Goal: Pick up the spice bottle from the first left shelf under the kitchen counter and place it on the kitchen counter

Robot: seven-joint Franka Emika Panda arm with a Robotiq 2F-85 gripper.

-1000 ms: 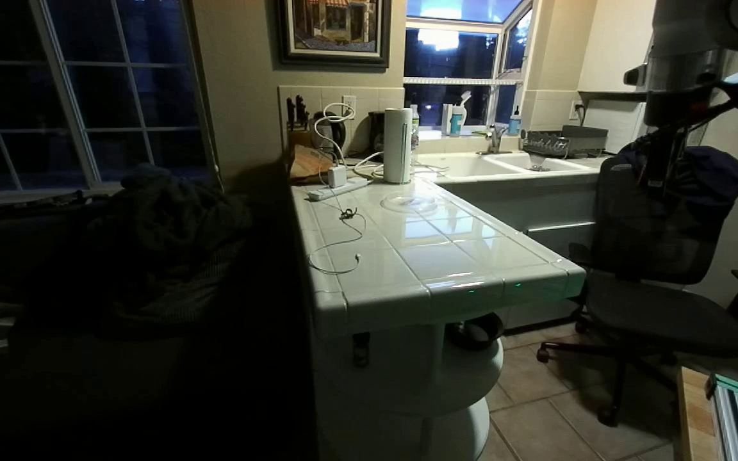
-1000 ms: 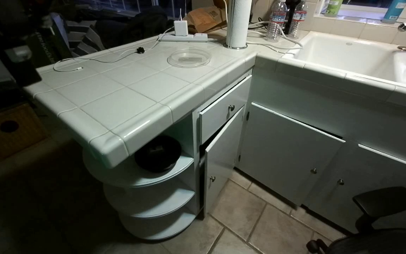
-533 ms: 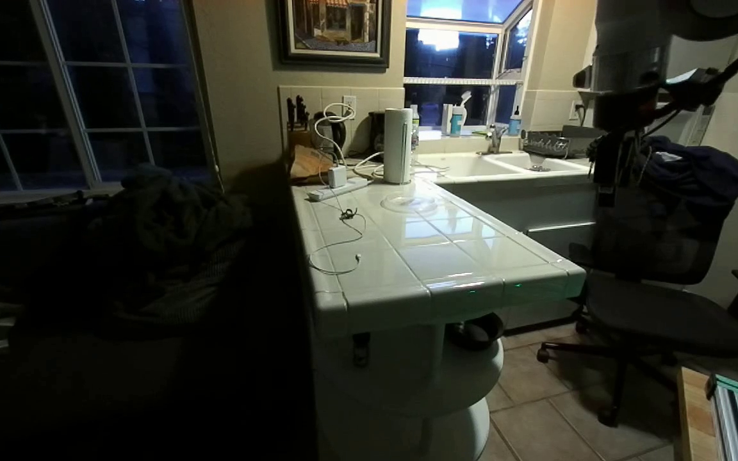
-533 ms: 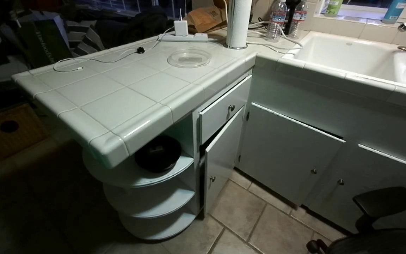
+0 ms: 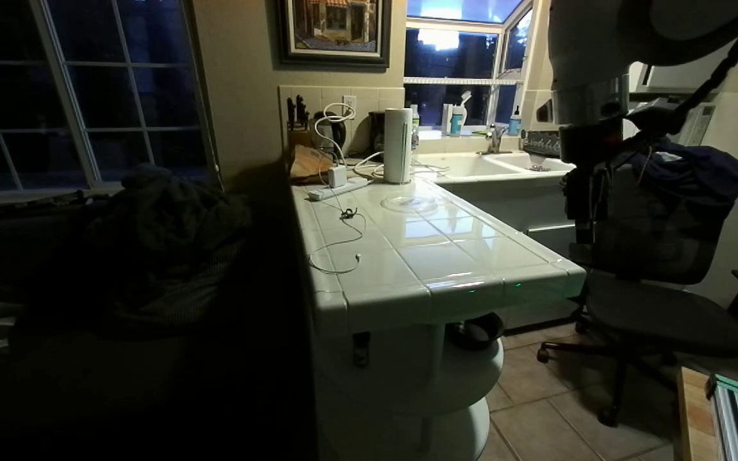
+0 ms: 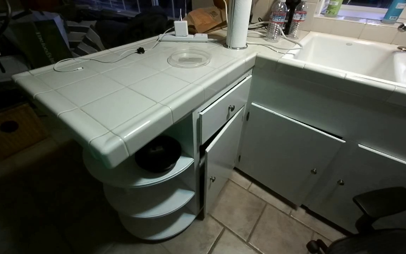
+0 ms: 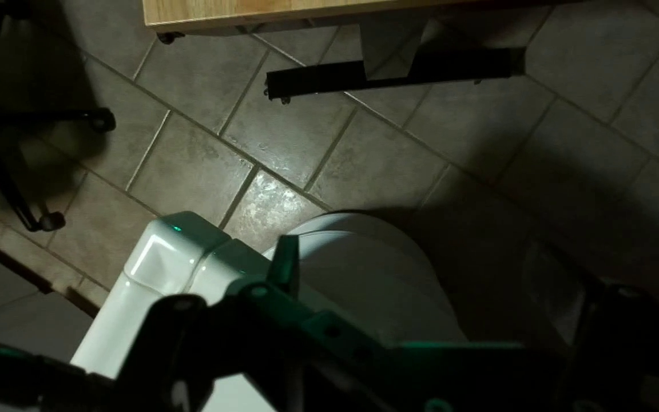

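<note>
While the gripper [image 7: 412, 260] stands with its jaws wide apart, holding nothing, the counter [image 7: 161, 260] shows its corner to the left of the gap in the wrist view, just beside the gripper; whether they touch cannot be told. Ahead of the gap lie the rounded shelves [image 7: 364, 274], dimly lit. Noted in an exterior view: the bottle [image 5: 360, 351], small and dark, appears upright on the topmost of the shelves, under the counter, below the gripper and to its left, well apart from it. Its label cannot be read. At the same level, nearer the gripper, sits a black pan [image 5: 476, 333], seen in both exterior views. Higher than the pan and also left of the gripper, the counter carries a paper roll [image 5: 398, 146], a power strip [image 5: 339, 189], a cable [image 5: 337, 245] and a clear lid [image 6: 189, 58]. Beyond the gripper, in the wrist view, a wooden tabletop [image 7: 284, 11] overhangs the tiled floor [image 7: 284, 137].
</note>
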